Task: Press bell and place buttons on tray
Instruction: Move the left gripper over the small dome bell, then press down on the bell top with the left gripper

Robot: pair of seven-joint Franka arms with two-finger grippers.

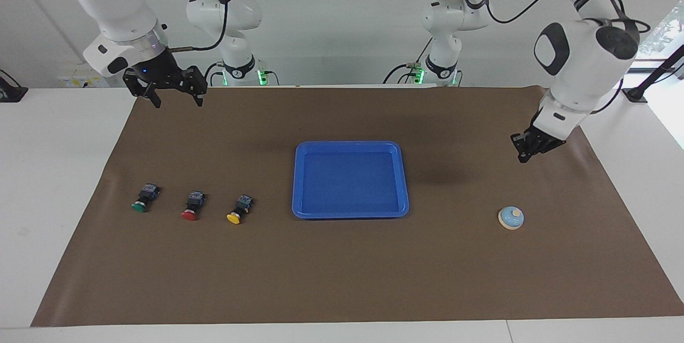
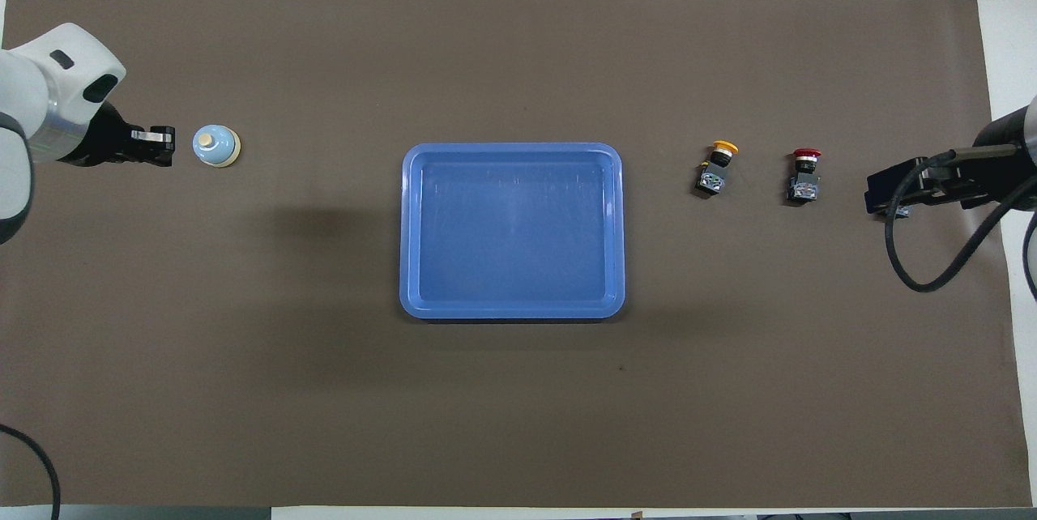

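The light blue bell (image 1: 511,218) (image 2: 215,146) sits on the brown mat toward the left arm's end. My left gripper (image 1: 523,158) (image 2: 166,146) hangs shut and empty over the mat close by the bell, not touching it. The blue tray (image 1: 295,182) (image 2: 405,228) lies mid-table with nothing in it. Three buttons stand in a row toward the right arm's end: green (image 1: 141,201), red (image 1: 191,208) (image 2: 804,174) and yellow (image 1: 238,211) (image 2: 717,168). My right gripper (image 1: 178,101) (image 2: 879,192) waits open, high over the mat's edge; in the overhead view it covers the green button.
A brown mat (image 1: 342,279) covers most of the white table. A black cable (image 2: 915,261) loops down from the right arm's wrist. Both arm bases stand at the table's robot end.
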